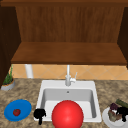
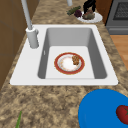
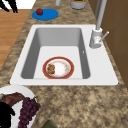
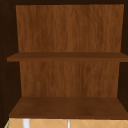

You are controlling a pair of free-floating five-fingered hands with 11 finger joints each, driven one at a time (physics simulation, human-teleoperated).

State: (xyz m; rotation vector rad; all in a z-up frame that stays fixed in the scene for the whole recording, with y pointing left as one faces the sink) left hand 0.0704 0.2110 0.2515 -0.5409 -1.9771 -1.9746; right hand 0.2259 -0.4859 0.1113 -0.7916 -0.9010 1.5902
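Right hand (image 1: 122,111) over white plate (image 1: 106,119) at counter's front right corner, fingers curled down onto the food; actual grasp unclear. Left hand (image 1: 39,114) hangs at sink's (image 1: 42,86) front left rim, fingers drooping, holding nothing.

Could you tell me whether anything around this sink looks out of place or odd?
One thing: a red-rimmed plate with a brown piece of food on it lies flat on the floor of the sink basin, not on the counter. Nothing looks spilled or broken.
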